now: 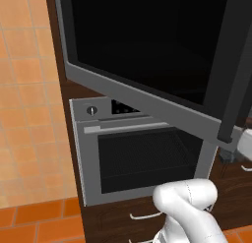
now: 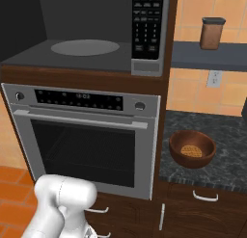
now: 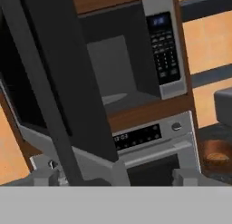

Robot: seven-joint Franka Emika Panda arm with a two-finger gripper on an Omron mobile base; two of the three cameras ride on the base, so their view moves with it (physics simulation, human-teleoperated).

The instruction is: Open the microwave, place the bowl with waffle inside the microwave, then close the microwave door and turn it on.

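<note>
Door (image 1: 147,55) is swung wide open, cavity (image 2: 82,49) with its glass turntable exposed; open step looks done, pickup is next (my read). Bowl with waffle (image 2: 192,148) sits on the dark counter (image 2: 231,150) right of the steel oven (image 2: 87,136), below and right of the microwave (image 2: 149,30). Next move needs the arm swung right and down to the bowl rim, then a level lift into the cavity. Gripper state: cannot tell; fingertips barely poke up at the hand view's bottom, nothing visibly held. Bowl is blurred and edge-cropped in hand view.
</note>
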